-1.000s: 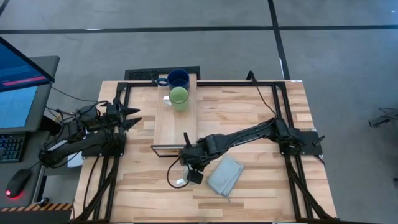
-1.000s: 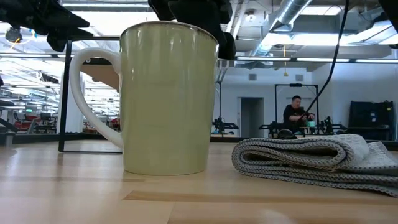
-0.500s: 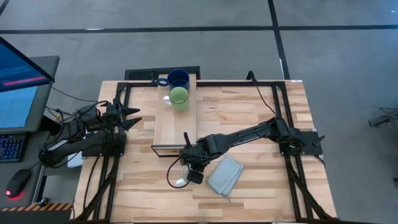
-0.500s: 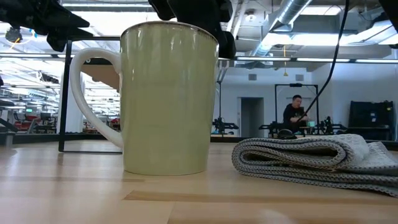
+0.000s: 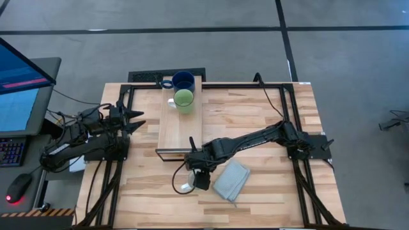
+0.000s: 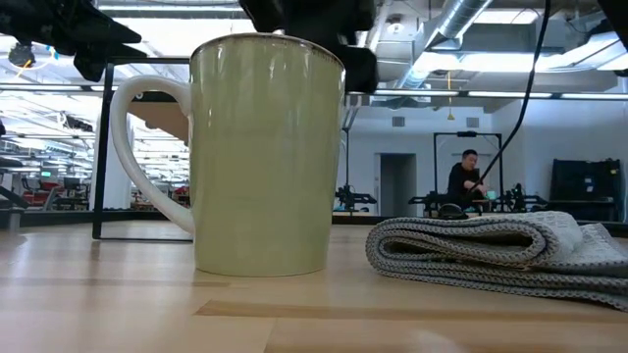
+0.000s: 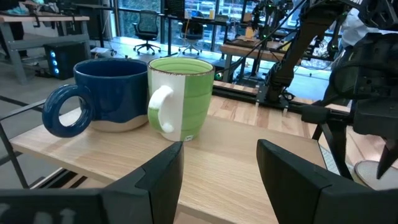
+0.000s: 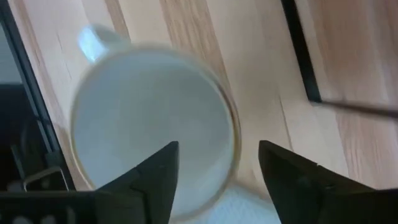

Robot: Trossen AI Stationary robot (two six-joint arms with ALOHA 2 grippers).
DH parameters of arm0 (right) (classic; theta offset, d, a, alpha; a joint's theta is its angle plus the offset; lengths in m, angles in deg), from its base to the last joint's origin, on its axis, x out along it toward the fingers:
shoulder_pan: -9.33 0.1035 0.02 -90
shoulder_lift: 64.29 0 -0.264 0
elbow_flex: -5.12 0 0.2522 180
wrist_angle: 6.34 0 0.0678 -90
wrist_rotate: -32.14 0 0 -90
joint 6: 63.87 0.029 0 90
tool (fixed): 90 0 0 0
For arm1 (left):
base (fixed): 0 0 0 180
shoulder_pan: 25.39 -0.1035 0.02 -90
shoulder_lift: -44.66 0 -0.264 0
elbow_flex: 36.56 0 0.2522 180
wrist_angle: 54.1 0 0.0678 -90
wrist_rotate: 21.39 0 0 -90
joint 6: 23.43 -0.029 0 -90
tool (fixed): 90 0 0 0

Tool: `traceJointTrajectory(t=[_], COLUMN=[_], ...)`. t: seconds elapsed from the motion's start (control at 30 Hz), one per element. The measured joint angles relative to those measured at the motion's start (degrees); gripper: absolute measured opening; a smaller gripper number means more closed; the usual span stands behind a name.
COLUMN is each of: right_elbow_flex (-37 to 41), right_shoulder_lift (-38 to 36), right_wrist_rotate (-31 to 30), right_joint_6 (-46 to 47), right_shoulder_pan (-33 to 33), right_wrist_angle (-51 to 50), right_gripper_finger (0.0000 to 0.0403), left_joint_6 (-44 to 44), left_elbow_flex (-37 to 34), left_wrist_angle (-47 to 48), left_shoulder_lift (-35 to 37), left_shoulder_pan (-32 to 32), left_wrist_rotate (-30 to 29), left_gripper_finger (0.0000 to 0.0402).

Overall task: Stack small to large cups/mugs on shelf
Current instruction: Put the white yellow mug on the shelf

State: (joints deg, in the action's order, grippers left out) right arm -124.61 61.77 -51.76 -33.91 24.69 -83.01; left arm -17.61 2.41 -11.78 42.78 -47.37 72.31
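Observation:
The white mug (image 6: 265,157) stands upright on its base on the table near the front edge, its handle (image 6: 137,147) to one side. My right gripper (image 8: 217,180) hangs open over it, pointing down, one finger over the mug's hollow and one outside the rim. The dark blue mug (image 5: 183,81) and the light green mug (image 5: 184,99) stand on the far end of the shelf (image 5: 180,128). My left gripper (image 7: 217,168) waits open, left of the shelf, facing those two mugs. My right gripper stands open across the white mug's rim (image 8: 233,134), coming from above. Whether either finger touches the mug's wall, I cannot tell. The mug rests on the table on its own.
A folded grey-blue cloth (image 5: 231,180) lies right of the white mug, close to it. The near half of the shelf top (image 5: 179,137) is bare wood. Black frame rails (image 5: 300,179) run along the table's sides. A person sits far back in the room (image 6: 466,181).
My right gripper has opened over the white mug and let go of it. The mug has stayed upright where it stood on the table.

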Motion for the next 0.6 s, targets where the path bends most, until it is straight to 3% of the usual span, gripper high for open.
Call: traceJointTrajectory(t=[0.33, 0.6], right_elbow_flex=[-8.4, -14.7], right_shoulder_lift=[-1.5, -7.6], right_wrist_rotate=[-0.5, -6.2], right_joint_6=[1.4, 0.1], right_shoulder_pan=[0.1, 0.2], right_wrist_angle=[-11.0, -22.6], right_gripper_finger=[0.0241, 0.024], left_joint_6=[0.0, 0.0], left_elbow_flex=[0.0, 0.0], left_wrist_angle=[0.0, 0.0], left_shoulder_lift=[0.0, 0.0], left_shoulder_pan=[0.0, 0.0], left_wrist_rotate=[0.0, 0.0], left_gripper_finger=[0.0194, 0.0195])
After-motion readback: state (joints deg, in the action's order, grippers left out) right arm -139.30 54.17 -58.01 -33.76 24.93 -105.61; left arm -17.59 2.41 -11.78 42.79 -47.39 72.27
